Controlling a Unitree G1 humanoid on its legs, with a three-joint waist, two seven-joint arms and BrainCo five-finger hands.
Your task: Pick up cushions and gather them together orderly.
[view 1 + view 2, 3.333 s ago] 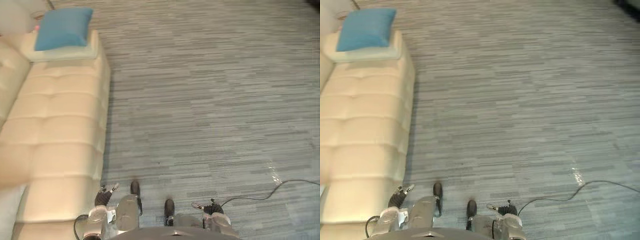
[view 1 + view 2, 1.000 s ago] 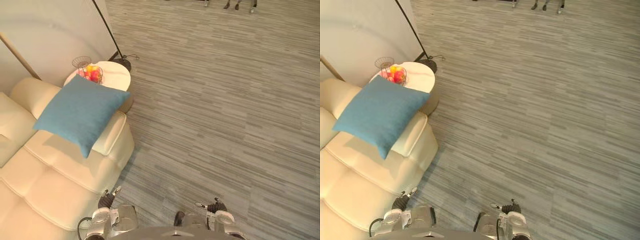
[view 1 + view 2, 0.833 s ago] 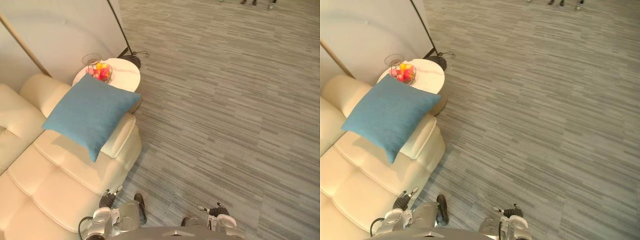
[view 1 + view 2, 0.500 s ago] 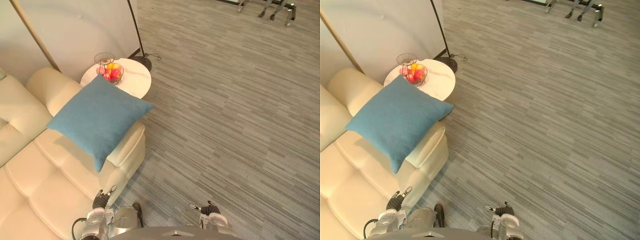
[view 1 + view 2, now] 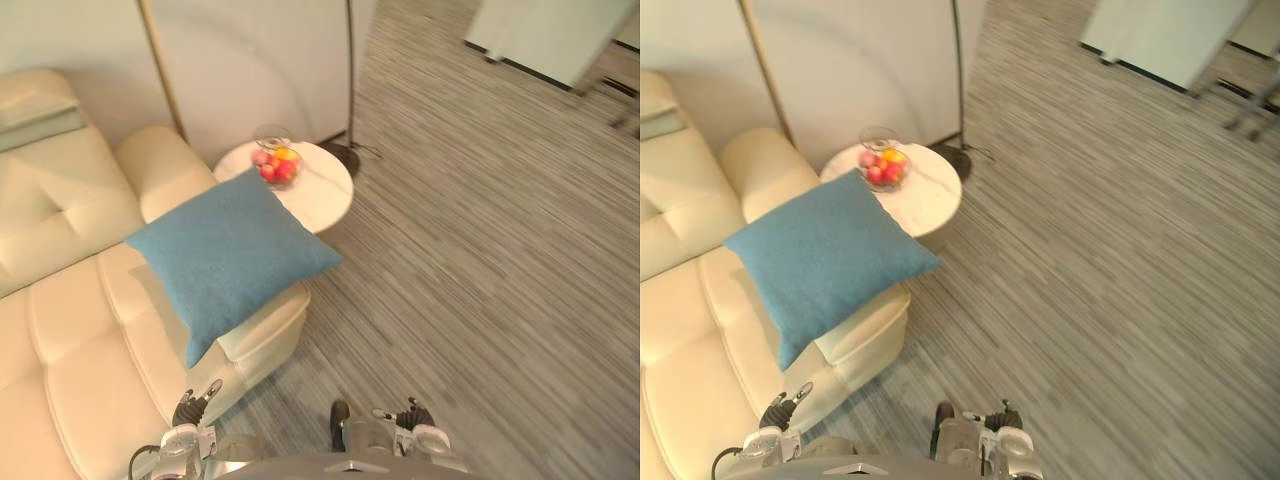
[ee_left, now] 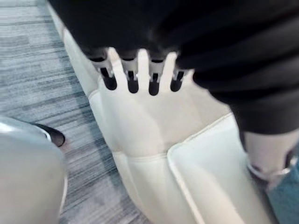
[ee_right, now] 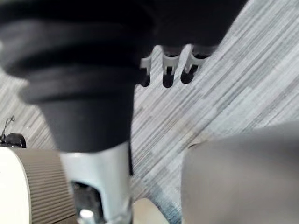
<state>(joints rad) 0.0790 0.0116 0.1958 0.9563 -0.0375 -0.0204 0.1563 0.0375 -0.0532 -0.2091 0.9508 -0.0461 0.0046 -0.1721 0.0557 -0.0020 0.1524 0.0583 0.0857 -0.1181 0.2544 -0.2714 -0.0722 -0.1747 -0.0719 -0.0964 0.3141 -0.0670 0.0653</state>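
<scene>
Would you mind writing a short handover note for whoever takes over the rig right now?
Left hand: open, empty, low beside the cream sofa.
Right hand: open, empty, over the floor.
Blue cushion: lying on the sofa's armrest end, one corner toward the round side table with the fruit bowl.
Done: nothing picked up yet.
Left: grasp the blue cushion, look for any others, and stack them neatly together.

cream sofa (image 5: pixel 70 300), round side table (image 5: pixel 310 190), striped floor (image 5: pixel 480 260)
</scene>
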